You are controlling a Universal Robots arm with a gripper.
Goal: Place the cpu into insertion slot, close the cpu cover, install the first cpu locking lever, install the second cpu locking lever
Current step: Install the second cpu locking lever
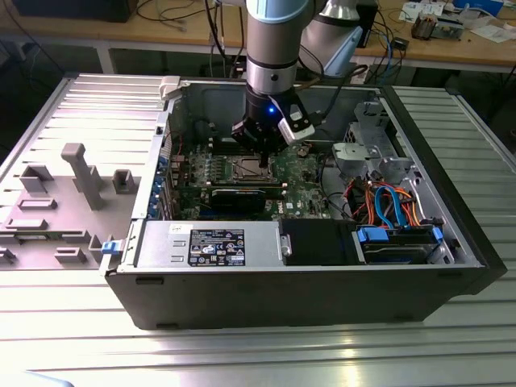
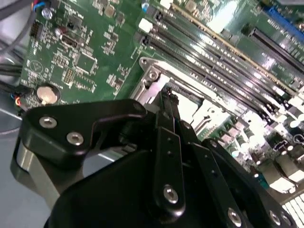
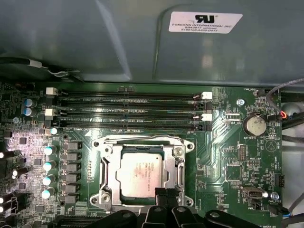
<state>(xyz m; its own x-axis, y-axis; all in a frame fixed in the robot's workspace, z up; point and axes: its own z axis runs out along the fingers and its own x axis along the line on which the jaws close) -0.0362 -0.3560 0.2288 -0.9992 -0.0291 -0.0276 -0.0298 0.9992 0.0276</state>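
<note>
The gripper (image 3: 162, 194) hangs low over the green motherboard (image 3: 228, 142) inside the open computer case (image 1: 451, 218), its fingers (image 2: 167, 102) drawn together with nothing between them. Their tips sit at one edge of the insertion slot (image 3: 107, 164) — whether they touch it is unclear. The cpu (image 3: 141, 172) lies flat in the slot, and the cpu cover (image 3: 110, 142) is down around it, framing the silver top.

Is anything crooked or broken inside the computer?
Nothing stands out. The cpu lies flat and square in the insertion slot, framed evenly by the cpu cover. The gripper sits at the socket's edge.
</note>
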